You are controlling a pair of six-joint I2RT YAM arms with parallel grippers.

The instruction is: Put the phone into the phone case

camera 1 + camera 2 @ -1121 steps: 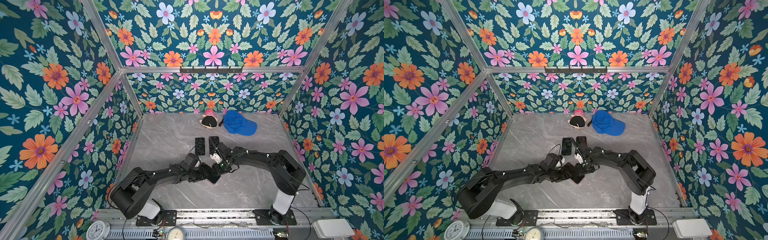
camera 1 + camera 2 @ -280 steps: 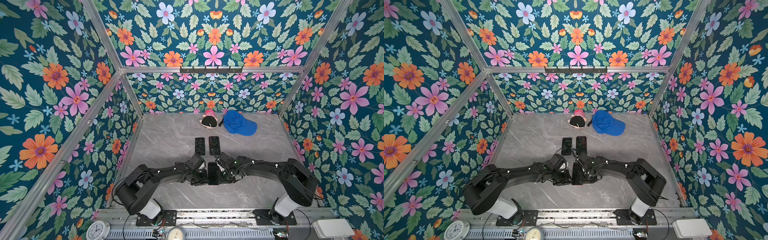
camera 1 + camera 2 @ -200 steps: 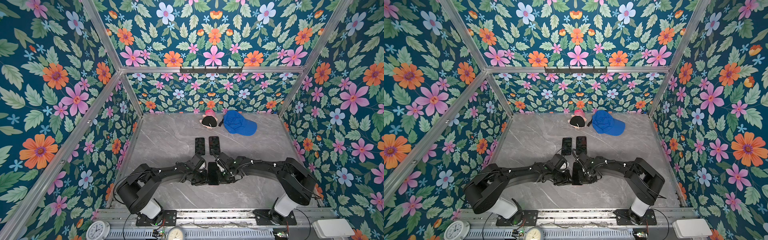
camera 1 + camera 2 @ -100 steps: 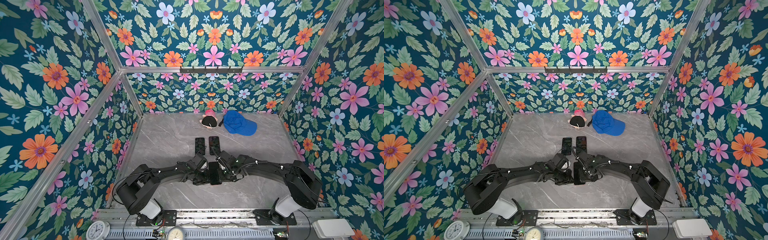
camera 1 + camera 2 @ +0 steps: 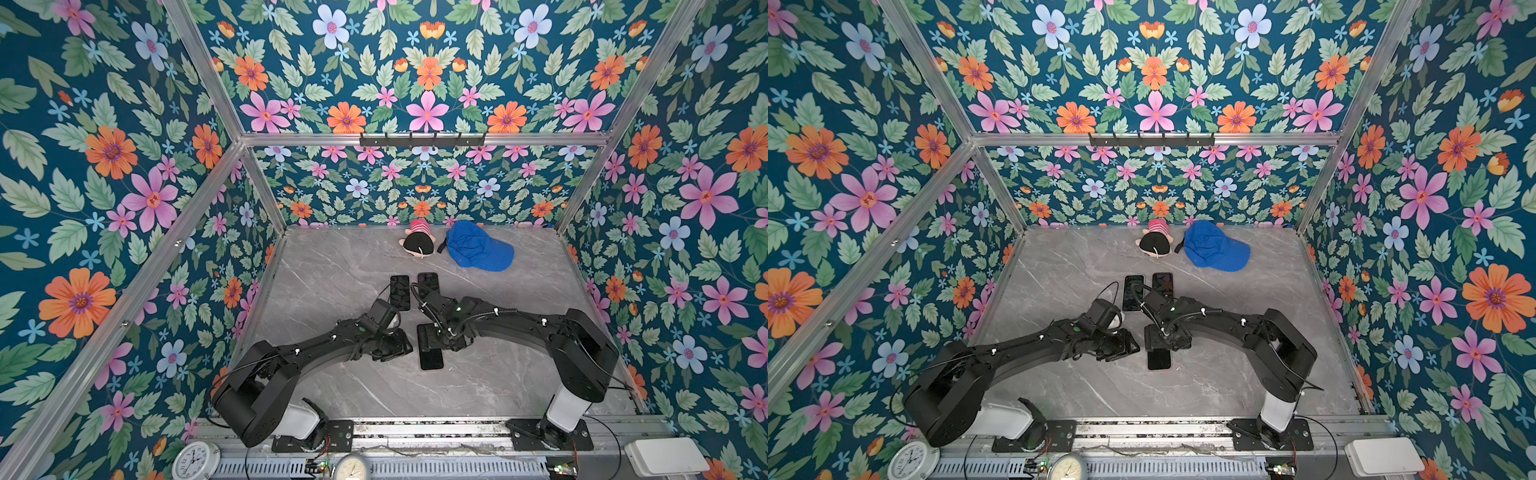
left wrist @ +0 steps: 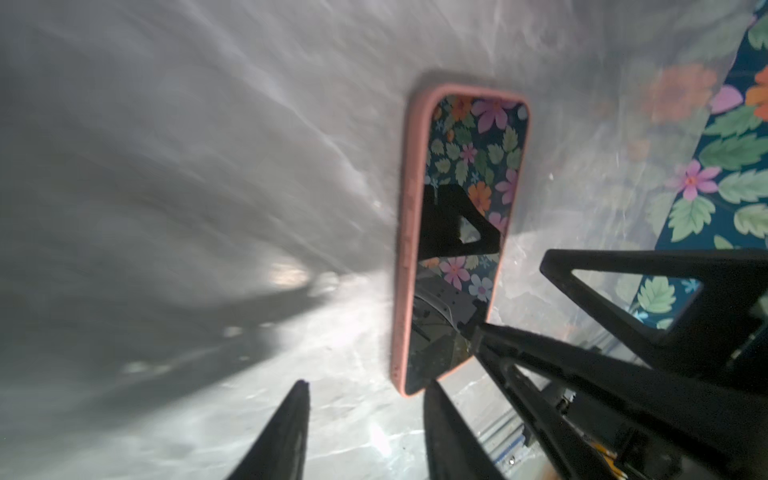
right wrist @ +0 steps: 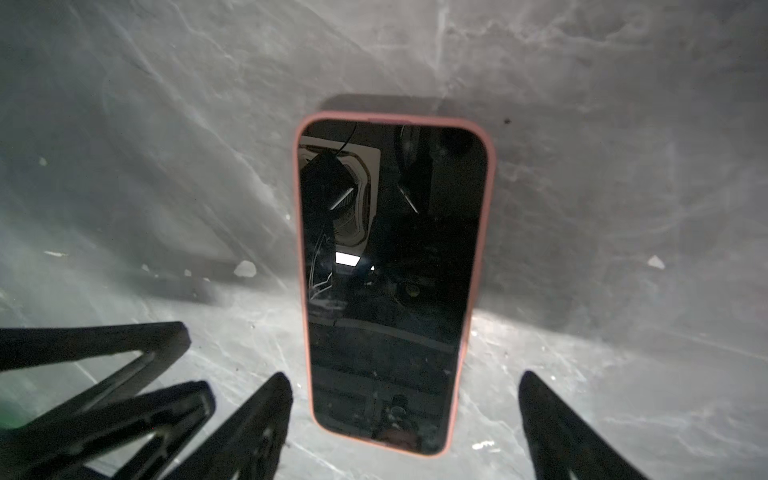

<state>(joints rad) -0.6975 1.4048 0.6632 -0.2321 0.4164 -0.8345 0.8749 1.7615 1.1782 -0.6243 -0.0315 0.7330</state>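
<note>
Two grippers hang low over the middle of the table point(image 5: 332, 282), whose top is smooth and grey with pale veins like marble. Between them lies the phone point(image 5: 431, 359), a flat black rectangle with rounded corners. It is face up, and its long side runs from near to far. It sits inside the phone case point(image 7: 390, 117), a matte pink shell whose rim frames every edge that is visible.

In both top views the pink cannot be made out, and the phone point(image 5: 1159, 359) looks only dark. The wrist views show the rim point(image 6: 409, 232) clearly. In the left wrist view the glossy glass point(image 6: 457, 232) mirrors the flowered walls point(image 5: 415, 112). In the right wrist view the glass is almost black with dim reflections.

Only the top views show two other phones point(image 5: 400, 292) side by side farther away, and a plush toy point(image 5: 417, 243) and a blue cap point(image 5: 478, 247) at the far edge.

The left arm reaches in from the near left, bent low. The left gripper point(image 5: 405, 345) is just left of the phone. Its thin black fingers point(image 6: 291, 415) are parted with bare table between them, so it holds nothing. One tip is just beside a corner of the case, and I cannot tell if it touches.

The right arm comes from the near right in a low arch. The right gripper point(image 5: 440, 338) is over the far part of the phone. Its fingers point(image 7: 536, 399) are spread wide on either side of the phone, apart from the case, so the phone is released.
</note>
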